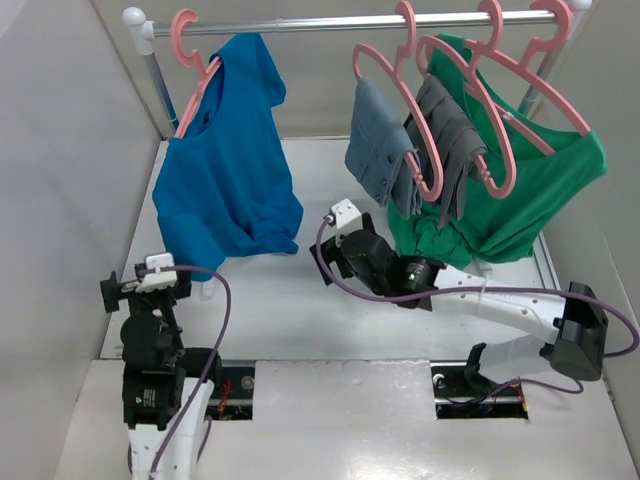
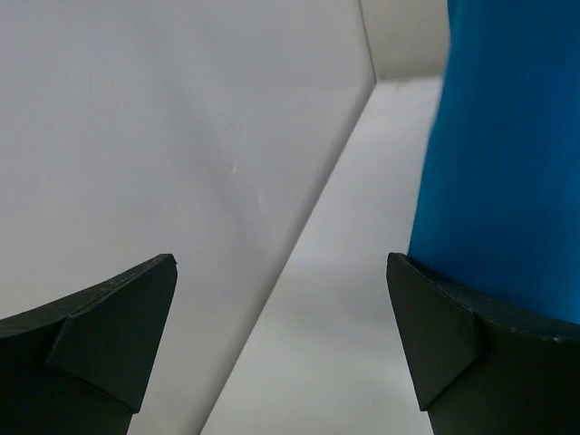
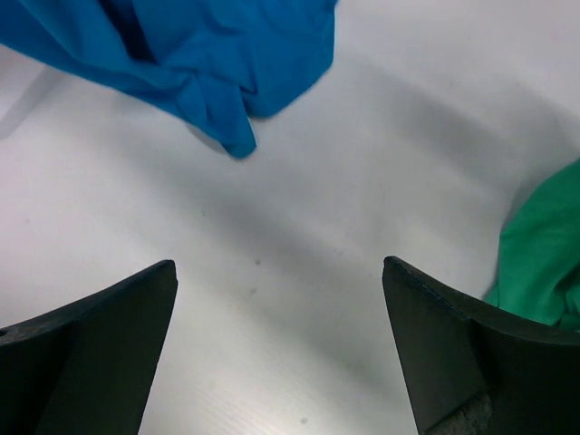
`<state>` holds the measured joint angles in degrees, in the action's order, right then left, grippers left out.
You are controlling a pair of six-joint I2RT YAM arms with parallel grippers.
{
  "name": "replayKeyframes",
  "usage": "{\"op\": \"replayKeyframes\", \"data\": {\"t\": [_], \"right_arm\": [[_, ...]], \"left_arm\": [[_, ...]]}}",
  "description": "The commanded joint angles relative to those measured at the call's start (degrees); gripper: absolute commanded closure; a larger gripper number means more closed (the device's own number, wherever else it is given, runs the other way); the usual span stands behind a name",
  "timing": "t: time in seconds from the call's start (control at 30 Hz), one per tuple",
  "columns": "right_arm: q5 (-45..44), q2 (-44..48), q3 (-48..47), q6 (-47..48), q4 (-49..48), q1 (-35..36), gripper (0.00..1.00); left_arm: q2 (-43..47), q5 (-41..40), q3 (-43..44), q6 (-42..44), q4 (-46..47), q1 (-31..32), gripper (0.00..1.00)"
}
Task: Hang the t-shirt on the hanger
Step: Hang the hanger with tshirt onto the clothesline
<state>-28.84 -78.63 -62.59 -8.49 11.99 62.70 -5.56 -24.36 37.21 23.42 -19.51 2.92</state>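
The blue t-shirt [image 1: 225, 165] hangs on the salmon-pink hanger [image 1: 187, 38] at the left end of the rail, bunched and slanted, its hem clear of the table. My left gripper [image 1: 148, 285] stands open just below and left of the hem. In the left wrist view the left gripper [image 2: 281, 263] holds nothing, and the t-shirt [image 2: 507, 154] hangs behind its right finger [image 2: 439, 331]. My right gripper [image 1: 340, 255] is open well above the table, right of the t-shirt. In the right wrist view the right gripper [image 3: 279, 265] is empty, with the t-shirt hem [image 3: 195, 63] hanging ahead of it.
The metal rail [image 1: 330, 22] also carries pink hangers with grey garments [image 1: 385, 145] [image 1: 452, 140] and a green shirt [image 1: 520, 195], whose edge [image 3: 544, 254] shows by my right finger. White walls [image 2: 163, 136] close in on the left and back.
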Motion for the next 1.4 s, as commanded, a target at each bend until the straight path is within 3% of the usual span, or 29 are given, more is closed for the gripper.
{"op": "replayKeyframes", "data": {"t": [0.0, 0.17, 0.4, 0.53, 0.67, 0.77, 0.97, 1.37], "right_arm": [[-1.1, 3.7, 5.2, -5.1, 0.1, 0.0, 0.01], [-1.7, 10.1, 18.2, -9.3, -4.1, -1.2, 0.01], [-7.8, 33.1, 38.0, -18.9, -4.8, -2.5, 0.01], [-11.2, 46.0, 43.3, -21.1, -3.0, -3.0, 0.01], [-16.3, 54.6, 44.5, -30.8, 8.2, -3.0, 0.01], [-17.9, 58.2, 44.5, -31.4, 12.3, -3.0, 0.01], [-19.0, 57.3, 42.6, -36.1, 16.6, -3.0, 0.01], [-20.6, 39.5, 32.9, -41.0, 22.5, -3.0, 0.01]], "left_arm": [[6.8, -0.2, -3.0, 4.4, -3.2, 0.0, 0.0], [13.1, 2.4, -7.8, 6.9, -11.2, 0.0, 0.0], [17.7, 6.6, -10.3, 3.8, -18.7, 0.0, 0.0], [17.2, 4.8, -10.9, 2.7, -18.0, 0.0, 0.0], [17.2, 3.7, -10.9, 2.0, -18.0, 0.0, 0.0], [17.2, 3.2, -10.9, 1.4, -18.6, 0.0, 0.0], [17.2, 3.2, -10.9, 0.8, -18.6, 0.0, 0.0], [17.2, 3.2, -10.9, 0.8, -18.6, 0.0, 0.0]]}}
